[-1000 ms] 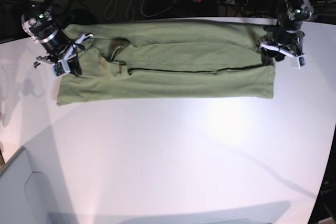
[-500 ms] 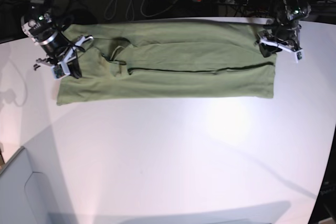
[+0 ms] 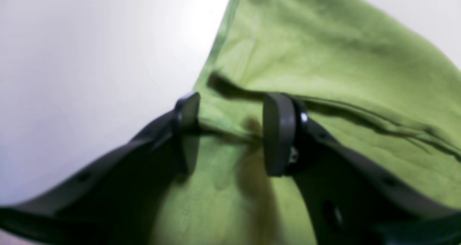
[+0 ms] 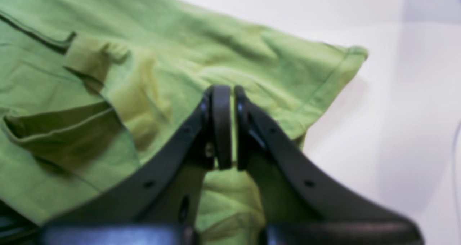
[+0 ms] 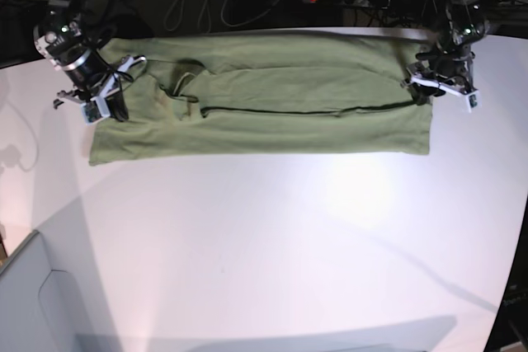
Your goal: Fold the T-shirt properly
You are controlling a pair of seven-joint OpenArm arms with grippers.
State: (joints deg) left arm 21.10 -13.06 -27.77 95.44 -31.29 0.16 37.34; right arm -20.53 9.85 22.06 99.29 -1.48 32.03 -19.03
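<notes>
We see the T-shirt (image 5: 264,96) lying as a long green strip at the far side of the white worktop (image 5: 272,237). Our right tool (image 4: 228,126) is squeezed tight on a bit of the cloth at one end. Our left tool (image 3: 230,133) sits at the other end with its jaws apart, cloth between them, not pinched.

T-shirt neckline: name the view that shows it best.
The base view: the T-shirt lies whole there, its neckline visible near the right gripper. The right wrist view shows only the T-shirt's end by that gripper; the left wrist view shows only the hem end.
</notes>
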